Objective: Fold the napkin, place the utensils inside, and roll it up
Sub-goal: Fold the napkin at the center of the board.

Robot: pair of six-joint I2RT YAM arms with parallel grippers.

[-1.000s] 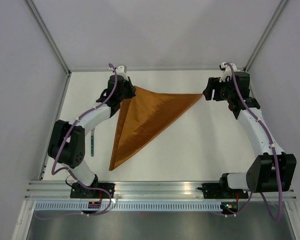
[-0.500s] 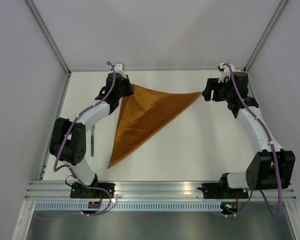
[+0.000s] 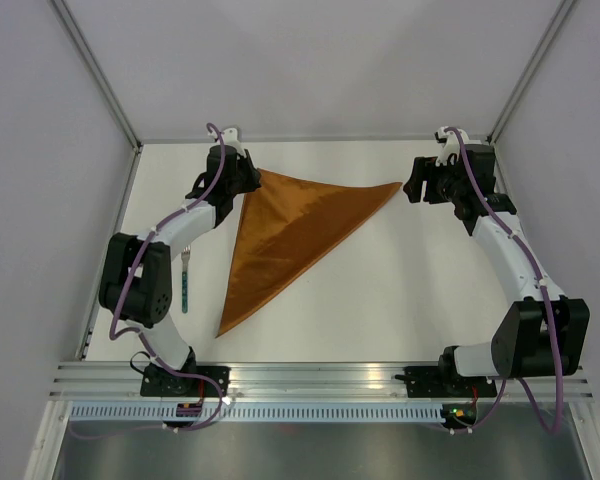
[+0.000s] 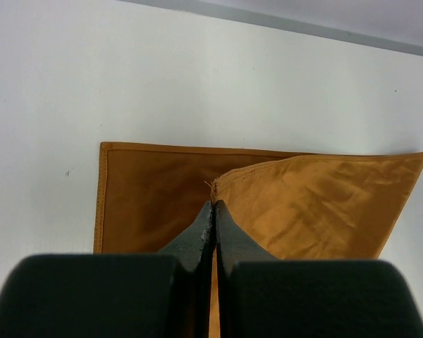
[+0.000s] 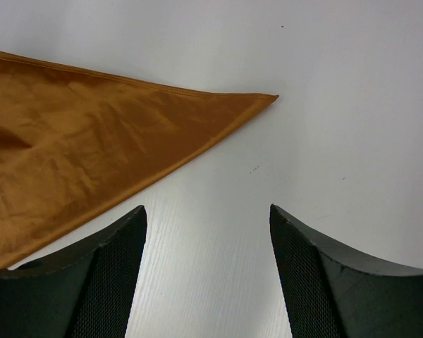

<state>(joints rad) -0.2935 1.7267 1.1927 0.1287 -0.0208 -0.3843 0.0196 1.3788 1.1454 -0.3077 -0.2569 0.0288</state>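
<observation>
Napkin (image 3: 295, 235) lay folded into a triangle on the white surface (image 3: 400, 300), toward the far side, between the two arms. One tip pointed to the near left, another to the far right. Left pincer (image 3: 238, 180) sat at the napkin's far-left corner. In the left wrist view its fingers (image 4: 197, 236) were pressed together, nipping the corner of the upper layer (image 4: 303, 204), which was lifted off the lower layer there. Right pincer (image 3: 412, 190) sat just beside the napkin's right tip, not touching it. In the right wrist view its jaws were wide apart with nothing between them, over bare surface near the tip (image 5: 77, 148). A fork (image 3: 184, 280) with a teal handle lay left of the napkin, beside the left arm.
</observation>
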